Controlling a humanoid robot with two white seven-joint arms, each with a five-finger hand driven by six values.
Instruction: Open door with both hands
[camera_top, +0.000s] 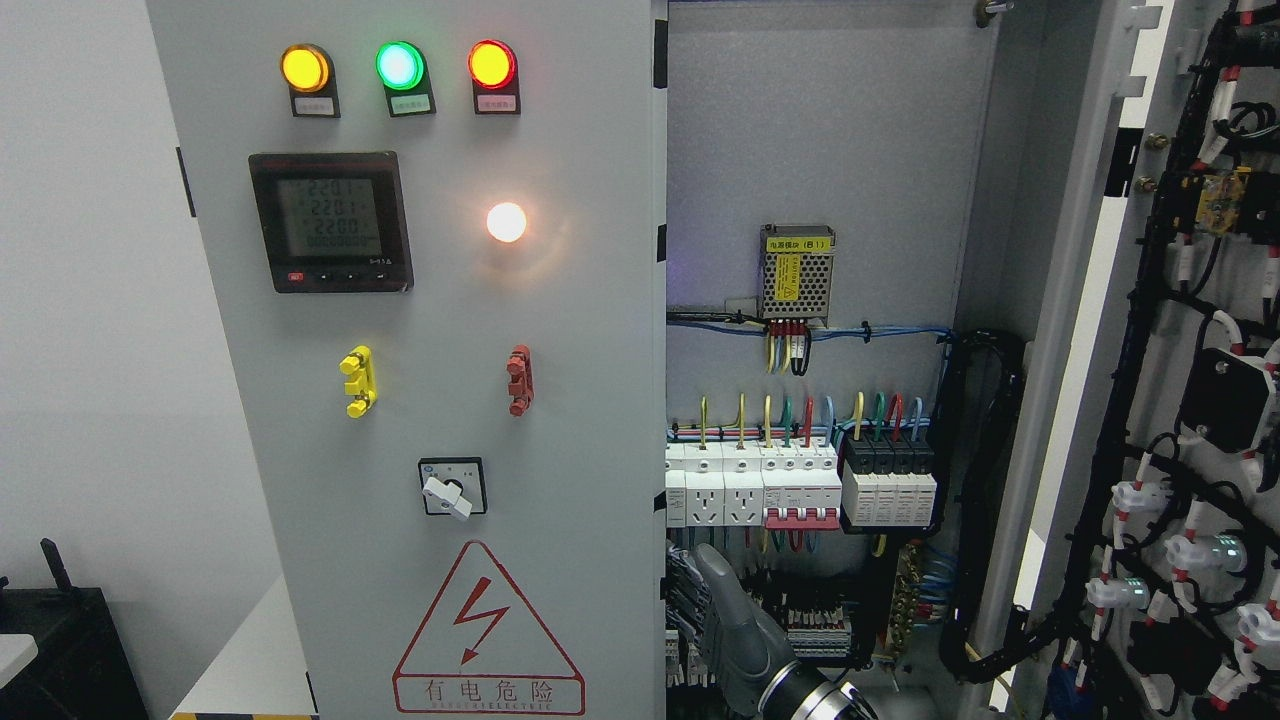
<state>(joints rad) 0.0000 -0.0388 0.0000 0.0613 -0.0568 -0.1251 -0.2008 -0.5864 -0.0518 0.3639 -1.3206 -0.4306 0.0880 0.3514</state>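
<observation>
You have the right door (1190, 400) of the cabinet already swung wide, its wired inner face showing at the picture's right edge; the left door (420, 360) sits closed, or nearly so, carrying the three lamps (398, 66), the meter (330, 222) and the rotary switch (452, 487). One hand (735, 625) shows at the bottom edge, just right of the left door's free edge (660, 400) and in front of the lower terminals (800, 620); its arm comes up near the middle, so you cannot say which side it belongs to, and you cannot tell whether it is apart or closed, only that it seems to hold nothing; no other hand is in view. The risk from here is the live interior: the hand lies close to the breakers (800, 480) and loose wiring; a reach for the door edge that drifts rightward could snag a wire or flip a breaker. A pull started without a firm hook on the edge would likely slip off the smooth panel.
</observation>
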